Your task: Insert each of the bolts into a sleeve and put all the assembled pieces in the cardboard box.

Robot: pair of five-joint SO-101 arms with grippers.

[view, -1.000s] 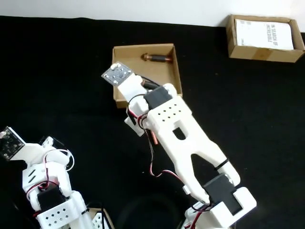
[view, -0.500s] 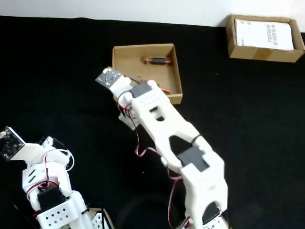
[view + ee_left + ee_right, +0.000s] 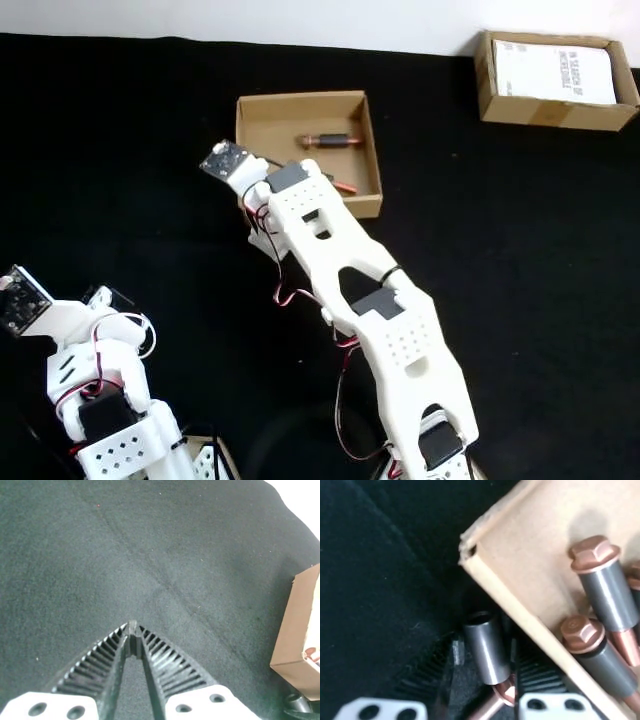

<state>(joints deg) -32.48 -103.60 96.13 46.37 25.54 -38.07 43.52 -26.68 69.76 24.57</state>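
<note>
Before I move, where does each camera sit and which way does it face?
High view: fixed above the black table, looking down on the cardboard box, right arm at it, left arm apart.
Left wrist view: on the left arm, looking along the shut left hand across the table.
Right wrist view: on the right arm, looking past the right hand, part open around a sleeved bolt, at the box's assembled pieces.
Shared: high and right wrist views both show the box and pieces.

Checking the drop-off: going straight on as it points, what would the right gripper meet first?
Likely the black tabletop just outside the cardboard box, near its corner; the sleeved bolt is between the right gripper's fingers, not yet gripped.
</note>
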